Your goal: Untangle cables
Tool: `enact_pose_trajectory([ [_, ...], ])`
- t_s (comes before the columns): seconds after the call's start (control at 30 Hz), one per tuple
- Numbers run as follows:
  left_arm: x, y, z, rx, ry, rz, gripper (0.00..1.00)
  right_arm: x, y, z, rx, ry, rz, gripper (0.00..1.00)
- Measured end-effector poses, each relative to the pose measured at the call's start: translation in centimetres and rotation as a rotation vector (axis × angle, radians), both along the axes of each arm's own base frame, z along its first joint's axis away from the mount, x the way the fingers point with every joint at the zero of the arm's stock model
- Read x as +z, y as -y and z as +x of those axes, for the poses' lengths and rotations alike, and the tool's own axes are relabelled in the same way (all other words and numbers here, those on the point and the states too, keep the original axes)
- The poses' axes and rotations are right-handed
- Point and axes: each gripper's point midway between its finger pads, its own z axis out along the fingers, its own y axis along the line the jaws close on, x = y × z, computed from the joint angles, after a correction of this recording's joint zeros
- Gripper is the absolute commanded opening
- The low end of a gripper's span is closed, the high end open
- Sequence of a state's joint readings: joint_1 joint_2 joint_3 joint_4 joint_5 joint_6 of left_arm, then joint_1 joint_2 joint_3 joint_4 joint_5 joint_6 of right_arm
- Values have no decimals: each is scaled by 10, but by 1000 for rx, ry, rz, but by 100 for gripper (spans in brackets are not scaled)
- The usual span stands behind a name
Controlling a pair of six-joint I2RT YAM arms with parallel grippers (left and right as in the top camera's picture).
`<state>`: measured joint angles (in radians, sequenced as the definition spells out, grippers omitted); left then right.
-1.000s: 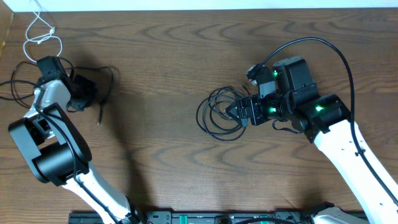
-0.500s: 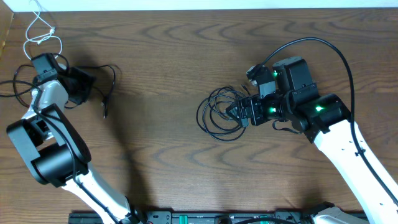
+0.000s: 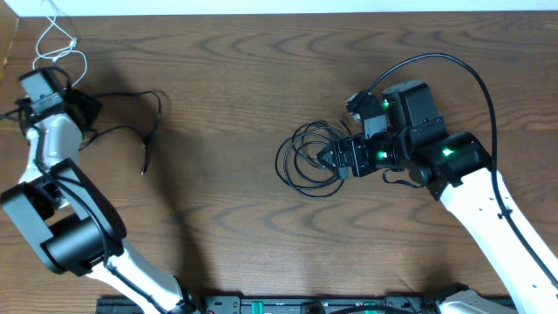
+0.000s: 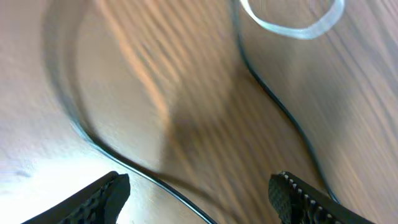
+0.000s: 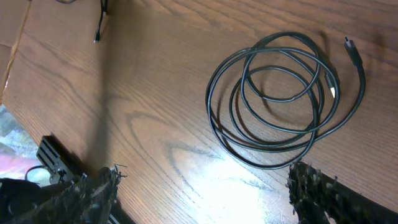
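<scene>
A black cable [image 3: 150,122] lies loose at the far left, its plug end [image 3: 143,169] on the wood. In the left wrist view, my left gripper [image 4: 199,198] is open low over the table, and a strand of black cable [image 4: 93,142] runs across between the fingertips without being pinched. A second black strand [image 4: 280,109] and the white cable [image 4: 292,26] lie beyond. The white cable [image 3: 57,45] sits at the back left corner. A coiled black cable [image 3: 307,159] [image 5: 273,93] lies mid-table, just ahead of my open, empty right gripper [image 5: 202,198] [image 3: 331,157].
The table's back edge [image 3: 261,12] runs close behind the white cable. The coil's plug end [image 5: 352,48] points away from my right fingers. My left arm's base [image 3: 211,304] stands at the front left. A rail [image 3: 288,305] lines the front edge.
My left gripper has opened, let go of the black cable, and drawn back toward the far left. The freed cable has settled flatter on the table. The right arm has not moved.
</scene>
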<state>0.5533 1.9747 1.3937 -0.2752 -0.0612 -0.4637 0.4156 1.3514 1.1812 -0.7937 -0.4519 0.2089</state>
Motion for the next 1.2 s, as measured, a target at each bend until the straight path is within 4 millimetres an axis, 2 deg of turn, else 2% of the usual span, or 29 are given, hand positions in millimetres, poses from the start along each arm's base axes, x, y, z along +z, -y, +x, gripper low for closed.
enact_pose_trajectory([
  [0.13, 0, -31, -16, 76, -6, 40, 77, 0, 0, 0, 0, 0, 0, 86],
  [0.23, -10, -46, -27, 98, -34, 54, 77, 0, 0, 0, -6, -4, 2, 86],
  [0.57, -60, -55, -37, 84, -127, 37, 76, 0, 0, 0, -21, -17, 8, 86],
  [0.7, -62, -62, -42, 99, -130, 36, 66, 0, 0, 0, -24, -18, 10, 87],
  [0.83, -61, -69, -42, 109, -107, 44, 63, 1, 0, 1, -27, -17, 13, 87],
  [0.97, -69, -67, -36, 89, -85, 21, 49, 1, 0, 1, -27, -17, 13, 88],
  [1.07, -68, -66, -30, 83, -61, 11, 34, 1, 0, 1, -27, -17, 12, 88],
  [1.2, -69, -67, -25, 76, -35, 7, 22, 1, 0, 1, -28, -17, 13, 88],
])
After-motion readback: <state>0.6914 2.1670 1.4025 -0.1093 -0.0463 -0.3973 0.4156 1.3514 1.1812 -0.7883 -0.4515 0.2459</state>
